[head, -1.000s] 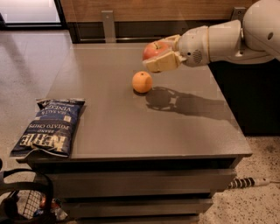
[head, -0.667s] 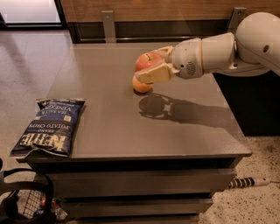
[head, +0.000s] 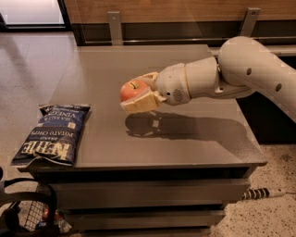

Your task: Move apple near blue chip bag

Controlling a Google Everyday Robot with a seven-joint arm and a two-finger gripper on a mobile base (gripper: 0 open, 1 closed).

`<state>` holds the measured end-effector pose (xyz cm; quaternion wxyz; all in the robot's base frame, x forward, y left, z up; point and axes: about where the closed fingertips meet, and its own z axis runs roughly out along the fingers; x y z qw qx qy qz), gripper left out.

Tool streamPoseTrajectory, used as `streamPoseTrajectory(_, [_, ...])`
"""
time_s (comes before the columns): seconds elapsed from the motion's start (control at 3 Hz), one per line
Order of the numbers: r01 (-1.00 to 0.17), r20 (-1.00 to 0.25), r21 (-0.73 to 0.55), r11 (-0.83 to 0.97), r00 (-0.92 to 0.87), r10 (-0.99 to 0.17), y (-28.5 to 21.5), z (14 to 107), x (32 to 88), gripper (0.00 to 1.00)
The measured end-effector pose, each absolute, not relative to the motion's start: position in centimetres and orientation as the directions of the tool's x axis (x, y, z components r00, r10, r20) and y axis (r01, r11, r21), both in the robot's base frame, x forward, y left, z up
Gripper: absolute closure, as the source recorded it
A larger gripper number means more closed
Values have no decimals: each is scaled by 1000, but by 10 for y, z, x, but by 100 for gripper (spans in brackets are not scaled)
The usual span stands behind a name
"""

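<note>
The apple (head: pixel 131 88), red with yellowish patches and a short stem, is held above the grey table (head: pixel 194 139) near its middle. My gripper (head: pixel 138 94) comes in from the right and is shut on the apple, one finger on its far side and one on its near side. Its shadow falls on the tabletop just beneath. The blue chip bag (head: pixel 52 134) lies flat at the table's front left corner, well to the left of the apple and a little nearer the front edge.
The table's front edge (head: pixel 138 165) runs close below the bag. A black wire basket (head: pixel 25 213) stands on the floor at the lower left. A ribbed cable (head: pixel 261 192) lies on the floor at the right. A wooden wall panel (head: pixel 175 11) runs behind the table.
My gripper has carried the apple left and toward the front, closer to the chip bag. The orange fruit seen earlier on the table no longer shows.
</note>
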<state>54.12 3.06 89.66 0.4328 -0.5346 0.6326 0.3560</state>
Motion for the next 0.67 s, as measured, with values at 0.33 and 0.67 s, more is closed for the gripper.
streamPoseTrajectory(0.33, [-995,-919,-15,100,-26,-392,57,874,531,100])
streamPoseTrajectory(0.67, [-1000,-912,0,-1,0,-411,88,847,519,100])
